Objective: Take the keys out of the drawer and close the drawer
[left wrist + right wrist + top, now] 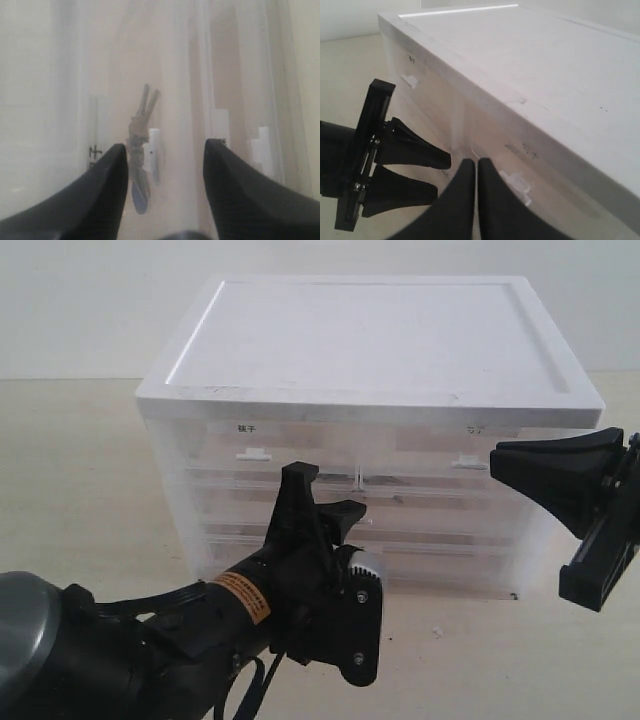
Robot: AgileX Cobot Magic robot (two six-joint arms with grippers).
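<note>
The keys [140, 131] show blurred through translucent plastic in the left wrist view, silver blades with a blue fob [140, 196] hanging from them. A white tab handle [154, 146] sits right beside them. My left gripper [166, 146] is open and faces the unit's front close up, holding nothing. In the exterior view that left gripper [328, 492] hovers before the middle of the unit and hides the handle of the wide middle drawer [450, 515], which looks pushed in. My right gripper [500, 458] is shut and empty beside the unit's right front corner; the right wrist view shows the right gripper [476, 162] too.
The white-topped drawer unit [370, 340] stands on a pale tabletop [80, 490]. Two half-width labelled drawers [255, 445] fill the top tier, and a wide bottom drawer [450, 565] lies under the middle one. The left arm [350, 165] reaches in from the front left.
</note>
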